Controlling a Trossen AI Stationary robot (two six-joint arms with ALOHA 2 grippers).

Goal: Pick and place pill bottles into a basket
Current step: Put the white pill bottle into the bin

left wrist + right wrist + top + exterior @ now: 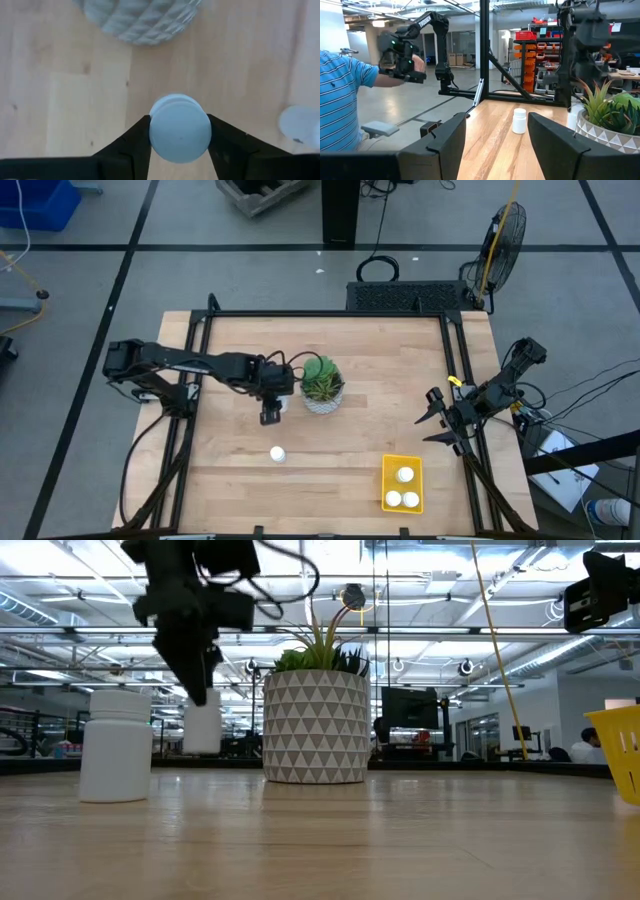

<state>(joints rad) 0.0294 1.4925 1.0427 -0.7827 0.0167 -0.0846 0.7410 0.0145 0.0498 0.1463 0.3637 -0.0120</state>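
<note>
A white geometric-patterned pot with a green plant [322,383] stands at the centre of the wooden table [380,360], a fan [503,238] at upper right.

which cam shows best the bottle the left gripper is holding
The left wrist view: the left gripper has its fingers on both sides of the pill bottle, cap near the middle of the frame. The low view shows it lifted off the table beside the plant pot. The high view mostly hides it.
</note>
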